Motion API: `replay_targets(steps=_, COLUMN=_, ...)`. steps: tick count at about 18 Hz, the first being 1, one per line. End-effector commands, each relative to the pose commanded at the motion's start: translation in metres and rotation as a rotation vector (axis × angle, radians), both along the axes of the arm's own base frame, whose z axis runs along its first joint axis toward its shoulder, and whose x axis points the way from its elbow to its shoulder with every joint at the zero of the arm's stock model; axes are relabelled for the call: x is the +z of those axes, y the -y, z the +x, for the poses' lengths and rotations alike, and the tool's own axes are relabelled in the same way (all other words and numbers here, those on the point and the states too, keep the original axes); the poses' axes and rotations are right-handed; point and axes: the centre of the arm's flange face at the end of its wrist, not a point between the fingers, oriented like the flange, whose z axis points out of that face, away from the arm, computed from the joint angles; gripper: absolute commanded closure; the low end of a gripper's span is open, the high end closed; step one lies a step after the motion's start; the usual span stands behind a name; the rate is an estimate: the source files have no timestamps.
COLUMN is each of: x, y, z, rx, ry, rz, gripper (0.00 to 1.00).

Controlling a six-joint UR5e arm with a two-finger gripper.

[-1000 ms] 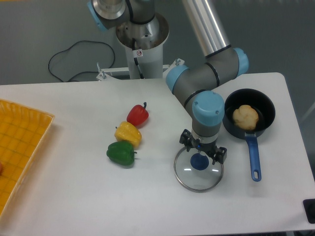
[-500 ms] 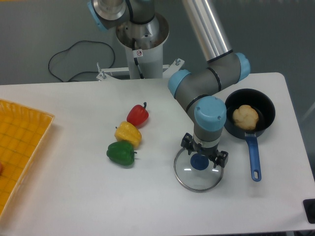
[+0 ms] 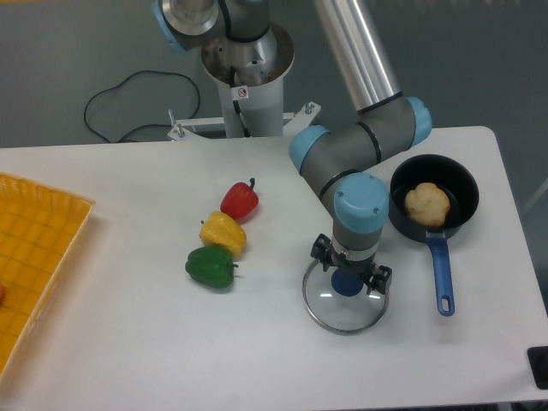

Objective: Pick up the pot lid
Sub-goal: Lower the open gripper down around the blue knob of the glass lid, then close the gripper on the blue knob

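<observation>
Fixed camera: pincer point(image 3: 351, 264), released, spreads fingers at blue knob point(image 3: 347, 283) of clear lid point(image 3: 334, 319) — flat on white counter point(image 3: 128, 342), near black pan point(image 3: 466, 187) with blue handle point(image 3: 442, 278), tan round item point(image 3: 427, 205) inside. Red pepper point(image 3: 240, 200), yellow pepper point(image 3: 221, 234), green pepper point(image 3: 211, 267) lie grouped — apart from lid.

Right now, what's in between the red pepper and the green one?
The yellow pepper lies between the red pepper and the green pepper, as the camera view shows.
</observation>
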Motion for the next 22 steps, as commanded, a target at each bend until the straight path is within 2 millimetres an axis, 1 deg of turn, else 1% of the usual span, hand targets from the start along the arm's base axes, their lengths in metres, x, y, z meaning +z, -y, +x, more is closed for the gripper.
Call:
replay_targets(steps=7, x=-0.0033, y=-0.0034, z=0.0023, rx=-0.006, ry=0.005, rz=-0.001, gripper=0.04)
replay_targets(steps=9, x=-0.0043, y=-0.0035, z=0.0023, rx=-0.006, ry=0.006, rz=-0.002, gripper=0.08)
replay_targets(steps=16, x=-0.0044, y=-0.0036, z=0.0023, rx=-0.008, ry=0.007, rz=-0.001, gripper=0.25)
replay_targets(steps=22, x=-0.0015, y=-0.004, z=0.0033, rx=-0.011, ry=0.003, rz=-0.001, gripper=0.34)
